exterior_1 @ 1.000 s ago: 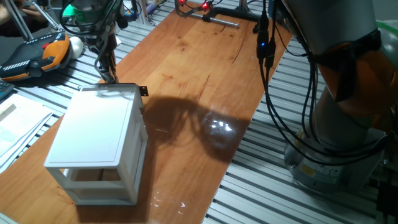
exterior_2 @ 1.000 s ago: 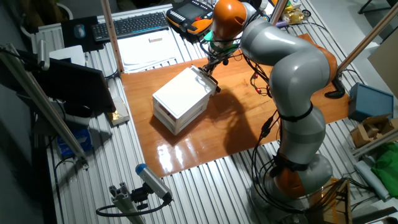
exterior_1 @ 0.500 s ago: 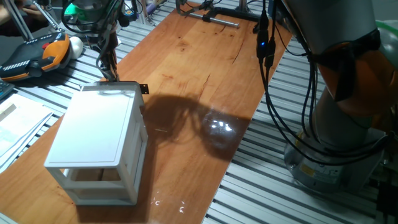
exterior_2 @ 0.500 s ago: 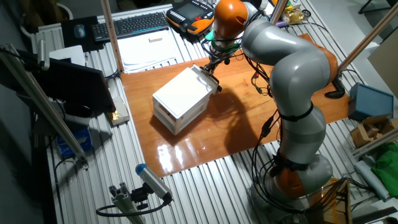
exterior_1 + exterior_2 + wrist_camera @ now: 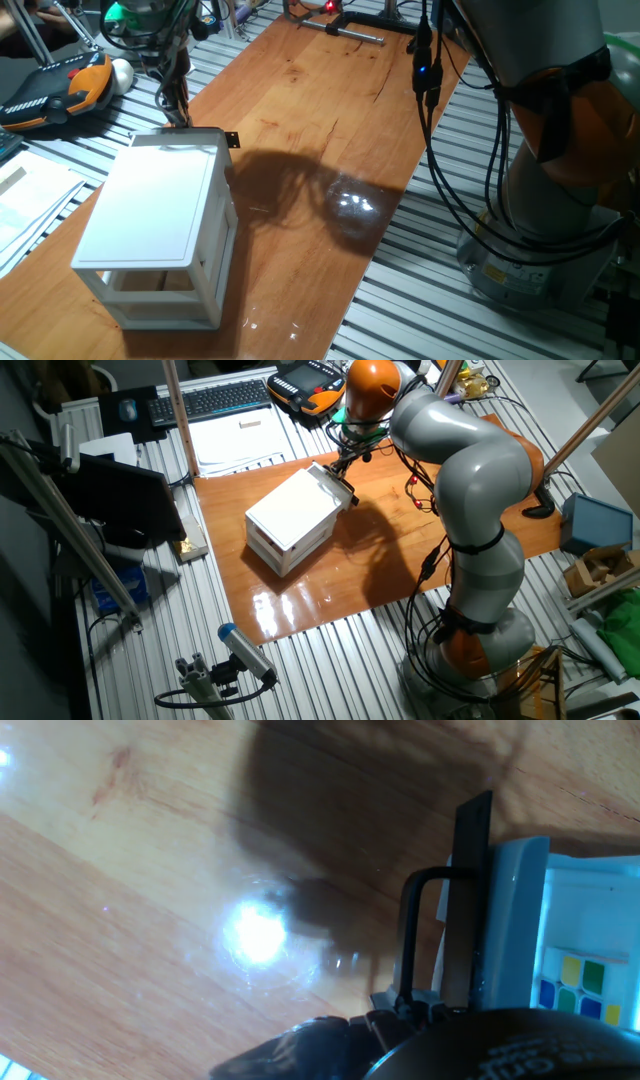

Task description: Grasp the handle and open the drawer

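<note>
Pulled further out, the drawer (image 5: 560,920) shows a colour-tiled cube (image 5: 575,988) inside.

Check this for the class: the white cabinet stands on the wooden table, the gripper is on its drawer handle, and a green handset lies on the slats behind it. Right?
One slip: the handset is orange and black, not green, as the fixed view nearest the cabinet shows. The rest holds: the cabinet stands on the wooden table with the gripper on its drawer handle.
</note>
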{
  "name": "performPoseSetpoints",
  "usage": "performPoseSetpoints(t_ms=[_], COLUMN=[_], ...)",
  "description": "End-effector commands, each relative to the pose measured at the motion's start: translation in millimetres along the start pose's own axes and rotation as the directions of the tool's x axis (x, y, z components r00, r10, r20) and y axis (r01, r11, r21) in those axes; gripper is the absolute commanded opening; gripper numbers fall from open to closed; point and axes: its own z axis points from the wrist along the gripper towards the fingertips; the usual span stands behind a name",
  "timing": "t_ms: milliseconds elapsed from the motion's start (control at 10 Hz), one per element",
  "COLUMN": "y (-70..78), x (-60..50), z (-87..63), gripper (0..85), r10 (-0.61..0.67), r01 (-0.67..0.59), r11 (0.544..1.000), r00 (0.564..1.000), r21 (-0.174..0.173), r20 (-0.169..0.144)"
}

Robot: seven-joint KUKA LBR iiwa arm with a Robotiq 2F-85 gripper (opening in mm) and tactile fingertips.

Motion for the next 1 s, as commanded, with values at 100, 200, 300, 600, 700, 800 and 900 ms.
performPoseSetpoints(t_ms=[100,200,300,600,700,800,900], y=[3.7,6.3,8.5,12.7,13.1,13.1,13.0], x=[-0.5,-0.8,-1.4,-2.3,-2.8,-2.9,-2.8], z=[-1.2,-2.2,-2.7,-2.3,-2.1,-2.3,-2.8], gripper=[0.7,0.7,0.7,0.7,0.7,0.7,0.7], r10=[0.000,-0.003,-0.006,-0.012,-0.014,-0.014,-0.011], r01=[0.000,0.003,0.006,0.012,0.014,0.014,0.011], r11=[1.000,1.000,1.000,1.000,1.000,1.000,1.000], r00=[1.000,1.000,1.000,1.000,1.000,1.000,1.000], r21=[-0.002,-0.004,-0.006,-0.011,-0.011,-0.011,-0.012], r20=[0.002,0.003,0.005,0.006,0.006,0.006,0.007])
